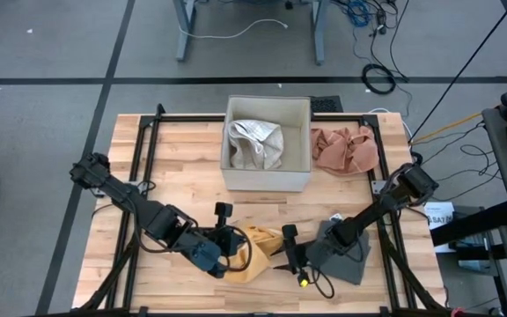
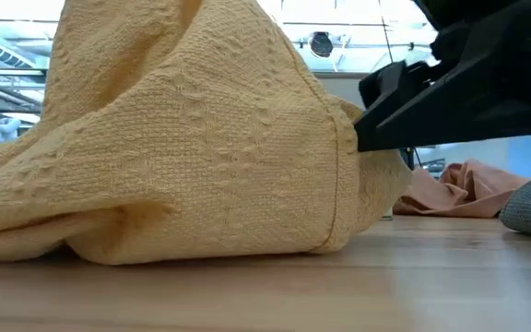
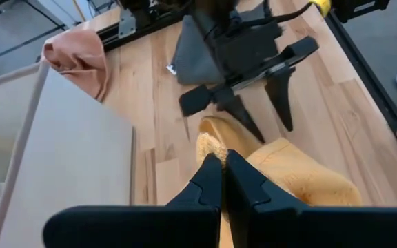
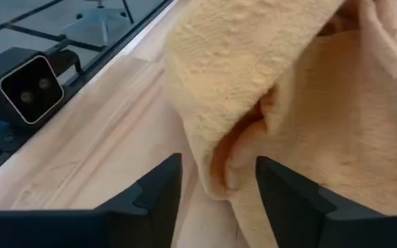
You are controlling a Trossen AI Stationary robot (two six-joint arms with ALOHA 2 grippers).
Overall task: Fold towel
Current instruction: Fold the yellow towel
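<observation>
A yellow towel (image 1: 260,253) lies bunched near the table's near edge, its top drawn up into a peak (image 2: 182,55) and its lower folds (image 2: 155,231) on the wood. My left gripper (image 1: 236,239) is shut on it from the left. My right gripper (image 4: 219,186) is open at the towel's right side. A hemmed fold of the towel (image 4: 229,148) hangs between its two fingers (image 4: 158,187). My left gripper pinches a raised fold of the towel (image 3: 211,146) between its shut fingertips (image 3: 209,180), slanting down from the table's left. One layer or several, I cannot tell. That part is held up and the rest sags onto the table. My right gripper: I cannot tell whether its fingers touch the hanging fold.
A grey cloth (image 1: 346,255) lies under my right arm. At the back stands a white box (image 1: 267,172) holding a pale towel (image 1: 255,143), with a pink cloth (image 1: 344,150) to its right. A small camera (image 4: 25,86) sits at the near edge.
</observation>
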